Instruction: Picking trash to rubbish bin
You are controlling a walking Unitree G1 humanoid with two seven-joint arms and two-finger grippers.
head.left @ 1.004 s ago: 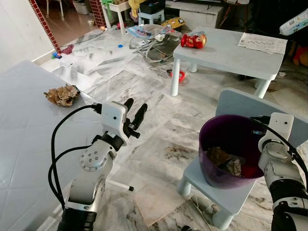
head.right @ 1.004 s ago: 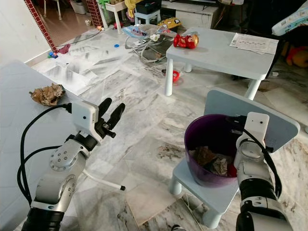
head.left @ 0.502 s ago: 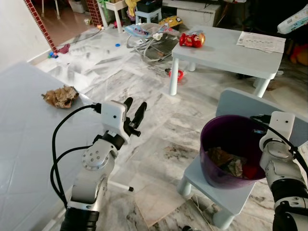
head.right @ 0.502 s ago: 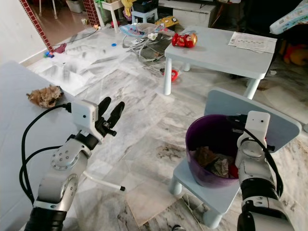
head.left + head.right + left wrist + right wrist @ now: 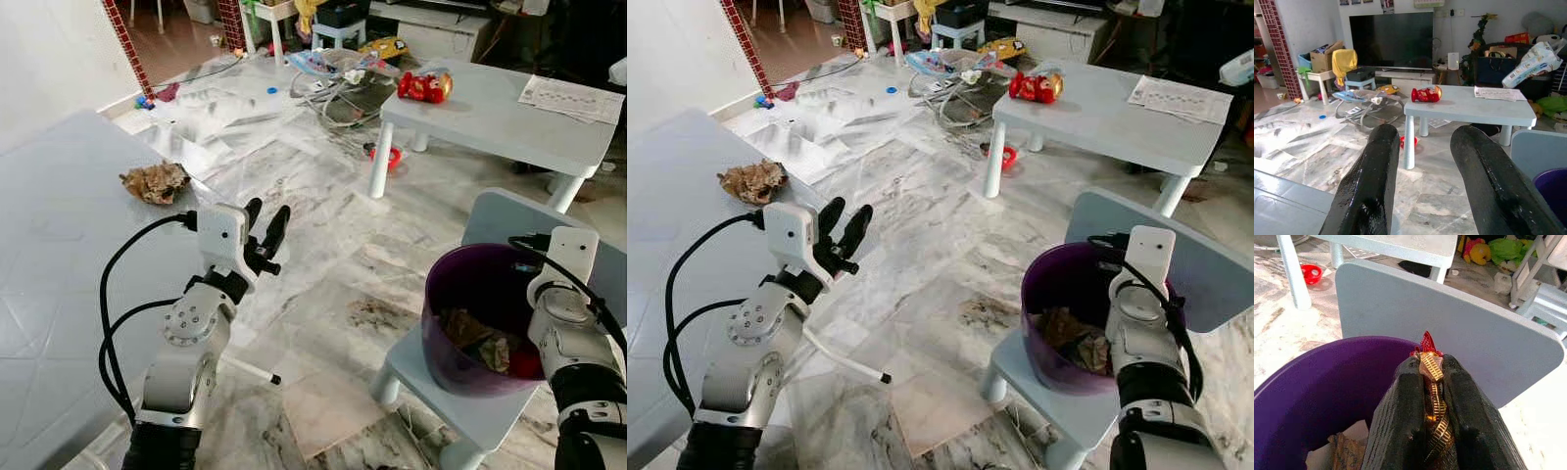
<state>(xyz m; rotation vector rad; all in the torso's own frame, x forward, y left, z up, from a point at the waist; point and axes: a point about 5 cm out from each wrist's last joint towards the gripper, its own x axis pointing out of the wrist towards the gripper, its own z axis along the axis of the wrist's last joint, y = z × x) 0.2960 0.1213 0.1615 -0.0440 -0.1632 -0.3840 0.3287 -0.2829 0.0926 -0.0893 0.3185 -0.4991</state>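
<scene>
wrapper [image 5: 1431, 377], red and gold, sat pinched between the closed fingers of the right gripper [image 5: 1425, 382], held right over the rim of the purple bin [image 5: 480, 323], so a release would likely drop it inside. the bin already held crumpled paper and something red, and stood on a small pale chair [image 5: 519, 220], which put its mouth within the arm's reach. another piece of trash, a brown crumpled wad [image 5: 155, 182], lay on the grey table [image 5: 59, 245] at the robot's left, well apart from the bin. the left gripper [image 5: 266, 223] hung over the floor beside the table edge, fingers spread and holding nothing, probably free for that wad. the floor was veined marble [image 5: 323, 245]. beyond stood a low table [image 5: 500, 122] with a red toy [image 5: 423, 87] and papers, a tv [image 5: 1391, 39], and clutter.
</scene>
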